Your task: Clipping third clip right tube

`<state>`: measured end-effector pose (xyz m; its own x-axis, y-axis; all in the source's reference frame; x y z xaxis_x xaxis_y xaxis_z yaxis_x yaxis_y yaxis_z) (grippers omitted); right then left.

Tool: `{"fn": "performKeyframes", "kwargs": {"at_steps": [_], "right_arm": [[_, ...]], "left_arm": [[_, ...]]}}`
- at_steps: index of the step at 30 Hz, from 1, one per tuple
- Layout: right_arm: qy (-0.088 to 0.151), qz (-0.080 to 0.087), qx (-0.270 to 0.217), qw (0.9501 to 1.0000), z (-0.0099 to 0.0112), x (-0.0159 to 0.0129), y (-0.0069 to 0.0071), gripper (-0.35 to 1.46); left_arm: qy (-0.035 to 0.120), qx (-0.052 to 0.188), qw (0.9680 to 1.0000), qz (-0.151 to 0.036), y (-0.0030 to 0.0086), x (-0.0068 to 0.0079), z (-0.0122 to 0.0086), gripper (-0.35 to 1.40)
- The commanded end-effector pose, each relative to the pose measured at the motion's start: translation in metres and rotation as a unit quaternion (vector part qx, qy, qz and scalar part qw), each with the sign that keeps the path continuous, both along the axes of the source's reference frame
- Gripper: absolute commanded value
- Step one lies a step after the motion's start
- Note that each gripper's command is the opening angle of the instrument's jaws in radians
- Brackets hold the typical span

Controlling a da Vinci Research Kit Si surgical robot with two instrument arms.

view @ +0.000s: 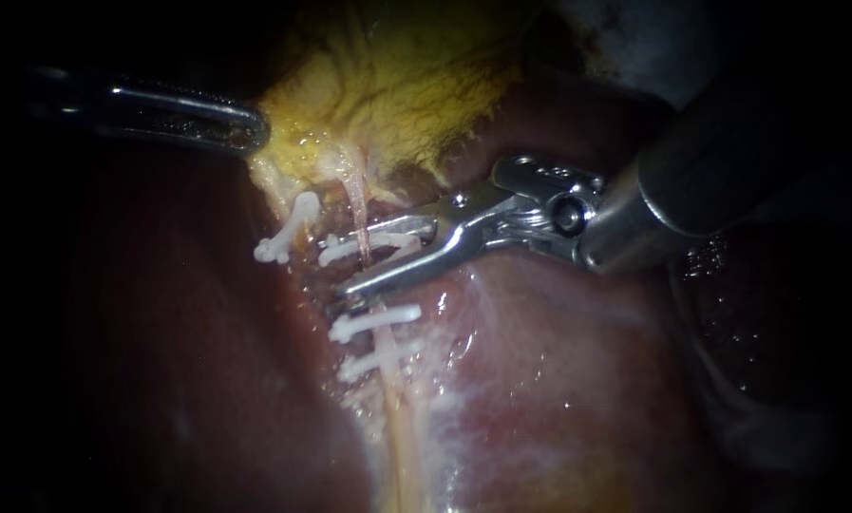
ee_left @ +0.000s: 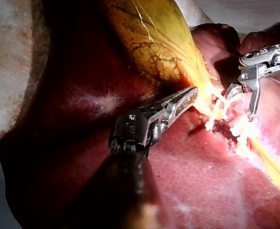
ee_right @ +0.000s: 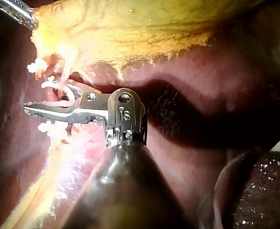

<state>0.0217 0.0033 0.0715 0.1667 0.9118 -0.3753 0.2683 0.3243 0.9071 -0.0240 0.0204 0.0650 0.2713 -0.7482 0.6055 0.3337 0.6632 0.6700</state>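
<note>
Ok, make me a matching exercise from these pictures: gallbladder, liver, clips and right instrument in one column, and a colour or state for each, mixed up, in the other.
Column one:
1. gallbladder
2. liver
3. clips
4. right instrument

Column two:
A. white, set across the tube
B. jaws open, one on each side of the tube
C. yellow
D. dark red

Pairs: 1-C, 2-D, 3-A, 4-B.
</note>
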Motion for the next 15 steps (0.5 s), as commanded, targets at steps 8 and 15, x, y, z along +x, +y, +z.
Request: {"fn": "performKeyframes", "kwargs": {"at_steps": [8, 15], "right_arm": [[-0.007, -0.005, 0.017, 0.9998, -0.0001, 0.0003, 0.0, 0.3], [-0.014, -0.008, 0.03, 0.9994, -0.0001, 0.0004, 0.0002, 0.06]], "left_arm": [[0.0, 0.0, 1.0, 0.0, 0.0, 0.0, 0.0, -0.35], [0.0, 0.0, 1.0, 0.0, 0.0, 0.0, 0.0, -0.35]]}}
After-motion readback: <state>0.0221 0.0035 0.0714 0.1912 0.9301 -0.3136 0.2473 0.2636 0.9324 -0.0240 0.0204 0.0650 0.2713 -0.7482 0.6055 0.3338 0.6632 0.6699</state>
